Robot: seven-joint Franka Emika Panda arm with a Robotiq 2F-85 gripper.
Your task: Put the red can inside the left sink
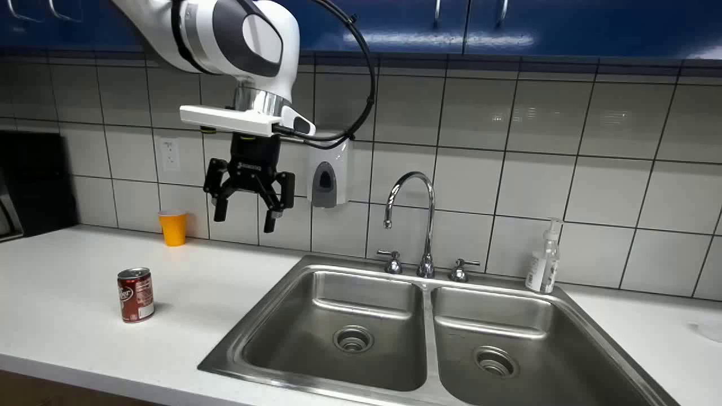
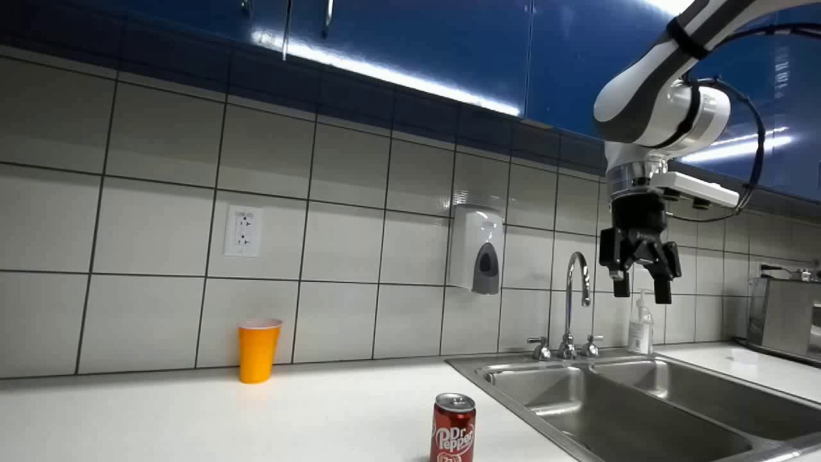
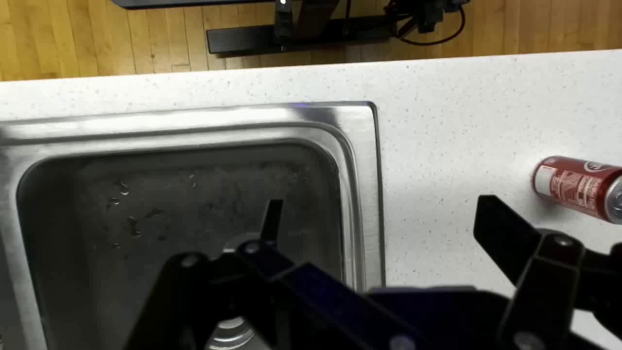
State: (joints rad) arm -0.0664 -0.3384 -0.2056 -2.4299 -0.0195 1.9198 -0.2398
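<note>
The red can [image 1: 135, 295] stands upright on the white counter, to the left of the sink. It also shows in an exterior view [image 2: 453, 428], cut off at the bottom edge, and at the right edge of the wrist view [image 3: 578, 187]. The left sink [image 1: 304, 363] is a steel basin with a round drain; it also shows in an exterior view [image 2: 616, 407] and at the left of the wrist view [image 3: 160, 233]. My gripper [image 1: 245, 217] is open and empty, fingers pointing down, high above the sink's can-side edge. It also shows in an exterior view [image 2: 641, 290] and the wrist view [image 3: 381, 201].
A second steel basin [image 1: 524, 355] adjoins the left sink. A curved faucet [image 1: 430, 225] with two handles rises behind. An orange cup [image 1: 173, 229], a wall soap dispenser [image 1: 329, 180] and a clear pump bottle [image 1: 543, 265] stand along the tiled wall. Blue cabinets [image 1: 592, 28] hang above.
</note>
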